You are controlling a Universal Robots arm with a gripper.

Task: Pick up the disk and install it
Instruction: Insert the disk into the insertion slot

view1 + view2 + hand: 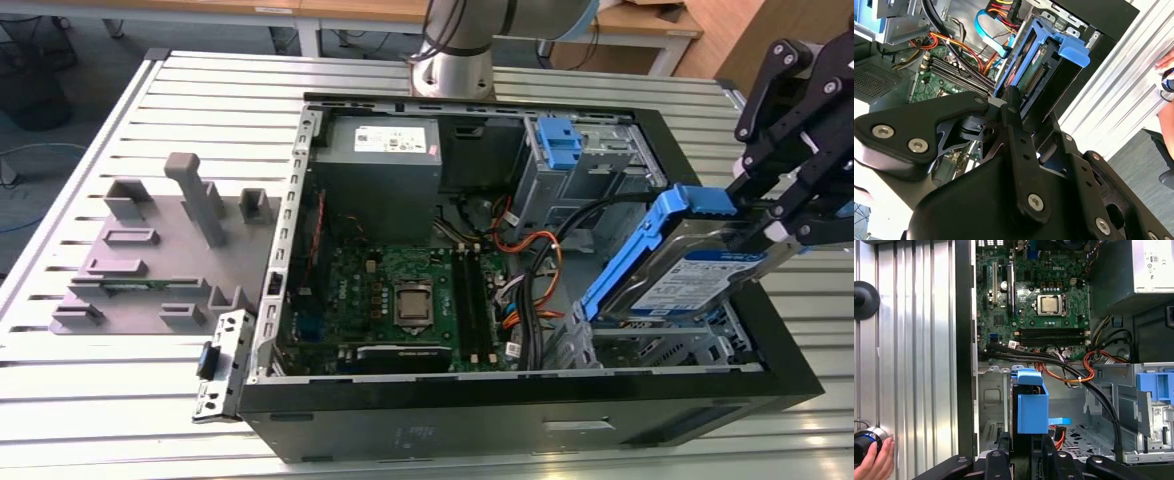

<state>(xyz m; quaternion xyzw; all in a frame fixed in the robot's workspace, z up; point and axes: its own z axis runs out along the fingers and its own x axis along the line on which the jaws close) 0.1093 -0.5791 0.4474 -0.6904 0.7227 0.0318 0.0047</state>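
Over drive bay [657, 346] at case [507, 396] corner, hand [771, 232] grasps disk [701, 275] by edge; disk tilted, likely for slide-in.

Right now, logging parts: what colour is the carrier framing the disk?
Blue; the disk carrier shows best in the exterior view.

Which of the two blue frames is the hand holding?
The tilted frame around the disk, in the hand at the exterior view's right; the other frame stands apart, untouched.
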